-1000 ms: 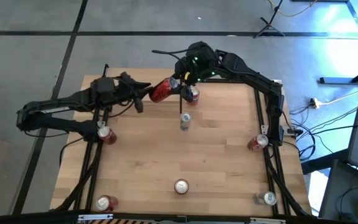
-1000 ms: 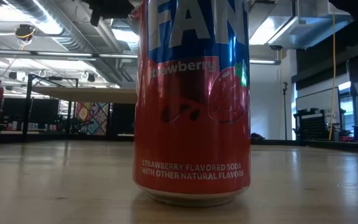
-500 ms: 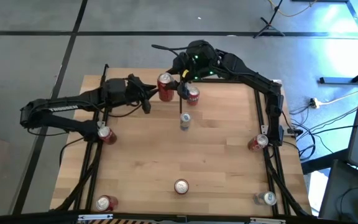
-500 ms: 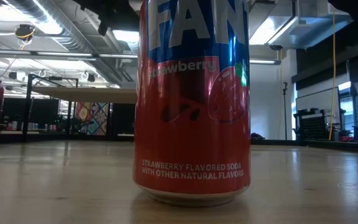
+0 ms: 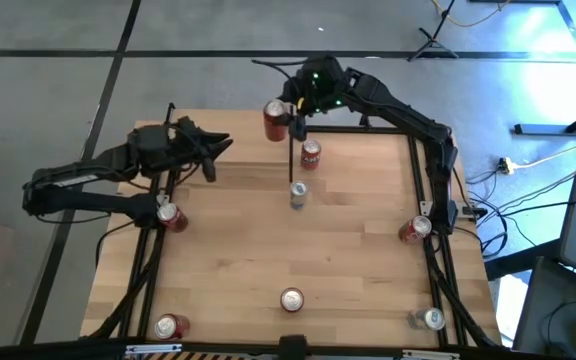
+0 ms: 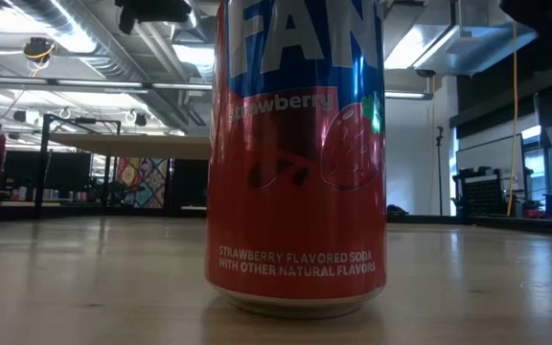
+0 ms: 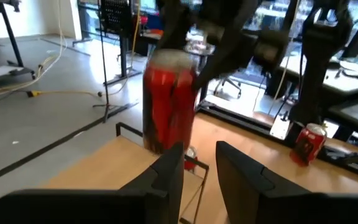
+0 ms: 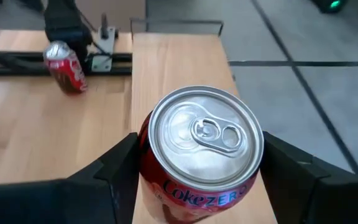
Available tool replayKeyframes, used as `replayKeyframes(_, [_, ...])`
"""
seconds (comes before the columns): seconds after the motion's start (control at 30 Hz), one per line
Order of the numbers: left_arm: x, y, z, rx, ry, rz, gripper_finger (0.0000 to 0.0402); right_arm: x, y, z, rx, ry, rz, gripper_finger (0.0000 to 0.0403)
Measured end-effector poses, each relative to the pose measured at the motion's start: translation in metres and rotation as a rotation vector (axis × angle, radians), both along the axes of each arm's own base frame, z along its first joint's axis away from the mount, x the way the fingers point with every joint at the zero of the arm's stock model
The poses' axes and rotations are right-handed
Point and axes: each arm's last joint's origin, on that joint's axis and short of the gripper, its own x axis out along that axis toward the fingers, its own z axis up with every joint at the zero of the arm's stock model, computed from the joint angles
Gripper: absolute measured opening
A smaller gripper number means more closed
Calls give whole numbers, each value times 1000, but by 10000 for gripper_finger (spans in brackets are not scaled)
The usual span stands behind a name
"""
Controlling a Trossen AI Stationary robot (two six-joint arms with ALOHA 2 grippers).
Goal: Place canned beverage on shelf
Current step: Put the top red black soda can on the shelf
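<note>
While the right hand [image 8: 199, 163] is pinching the canned beverage [image 8: 199, 134] between its two fingers, we judge the placing step to be close but not finished. The can is upright, its long axis vertical and its pull-tab top facing the wrist camera. It is at the far edge of the bench [image 5: 348, 250], directly over the shelf [image 8: 179, 62]. From the hand the shelf lies straight beneath the can, so we expect the coming move to be a plain vertical lowering and then a release.

The left hand [image 5: 211, 152] is nearly closed and empty. It hovers near the same far edge, just beside the can but apart from it. The right arm is the one that counts here.

Our right wrist view shows the light board running under the can, with grey floor on one side and darker bench on the other. The high view hardly separates the two. Our left wrist view gives the can's side and its upright stance. Its own fingers hide the base, so we cannot tell whether the can already touches the board. A strawberry soda can [image 6: 295, 163] standing close to the lens fills our low view, which shows none of this.
</note>
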Motion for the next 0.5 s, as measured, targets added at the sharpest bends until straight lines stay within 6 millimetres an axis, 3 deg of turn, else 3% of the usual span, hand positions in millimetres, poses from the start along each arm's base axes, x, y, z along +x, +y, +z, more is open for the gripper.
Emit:
replayKeyframes(0.3, [-3,-1,1,-2,-12,3,89,6,-22,-37,-11,1,49,249])
replayKeyframes(0.5, [-3,-1,1,-3,-12,4,89,6,-31,-49,-31,2,67,249])
